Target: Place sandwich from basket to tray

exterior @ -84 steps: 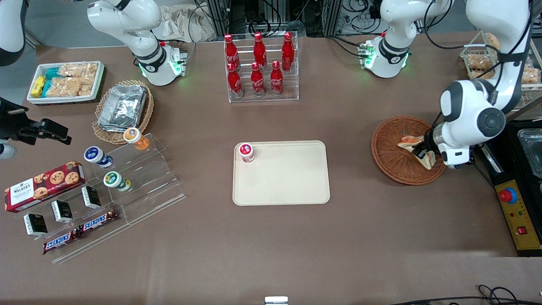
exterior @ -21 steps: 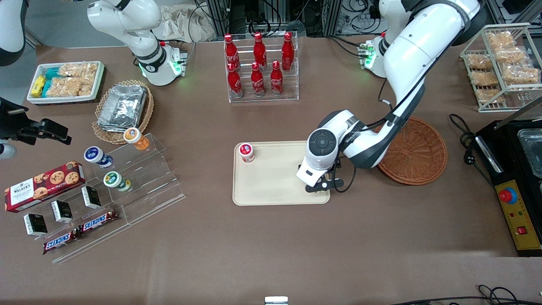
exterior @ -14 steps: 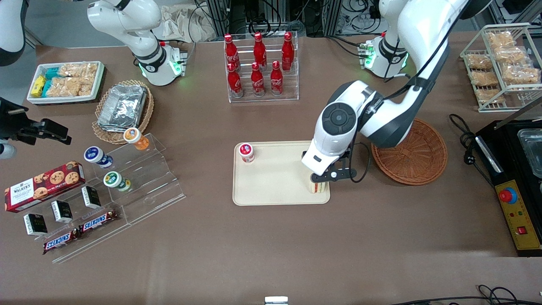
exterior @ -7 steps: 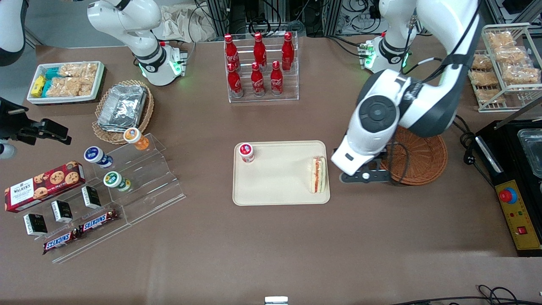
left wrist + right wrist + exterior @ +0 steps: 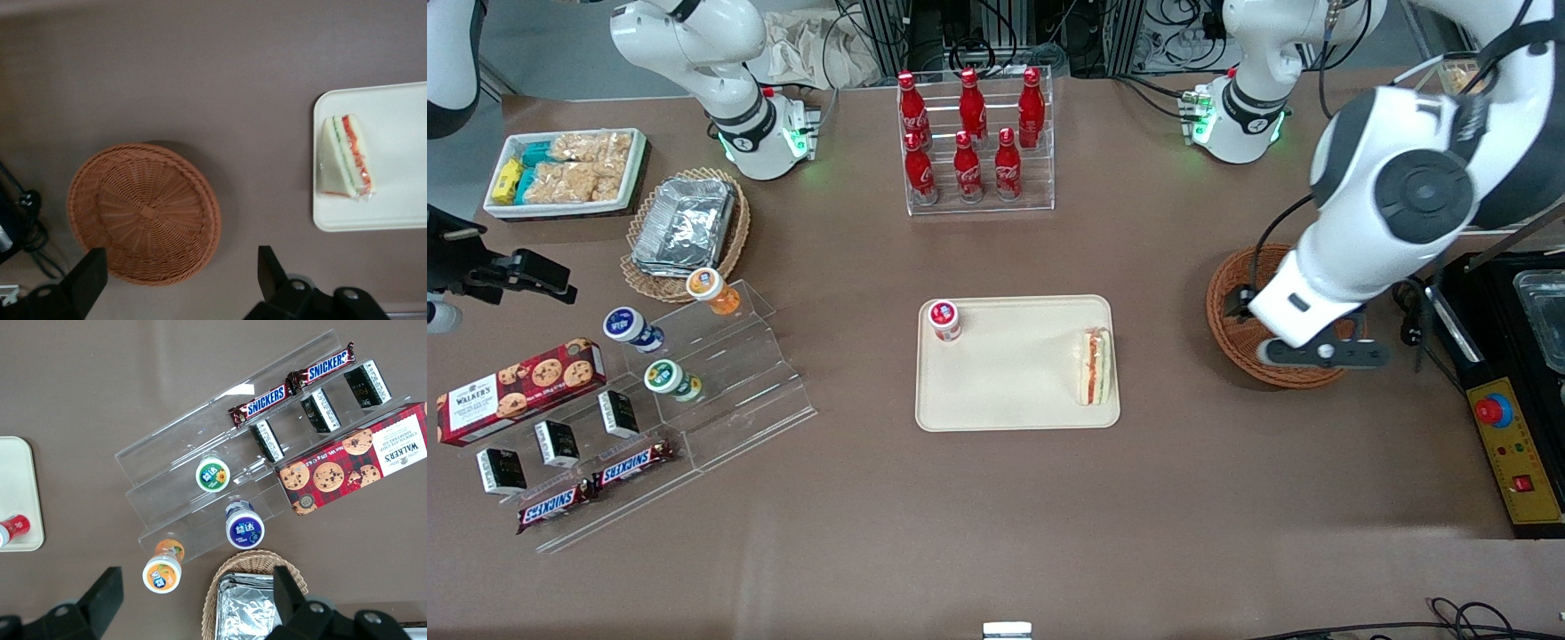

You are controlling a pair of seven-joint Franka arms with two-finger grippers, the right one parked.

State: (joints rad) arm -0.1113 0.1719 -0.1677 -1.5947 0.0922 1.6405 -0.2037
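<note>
The sandwich lies on its side in the cream tray, against the rim at the working arm's end, with its orange and green filling edge facing up. The reddish-brown basket stands beside the tray with nothing in it, and the arm partly covers it in the front view. My gripper hangs high above the basket's rim nearer the front camera, clear of the sandwich. It is open wide with nothing between its fingers.
A small red-capped bottle stands in the tray's corner toward the parked arm. A rack of red cola bottles stands farther from the camera. A black control box lies at the working arm's end, and an acrylic snack stand at the parked arm's end.
The gripper carried the sandwich from the basket to the tray, let go of it there, then rose and swung back over the basket, open.
</note>
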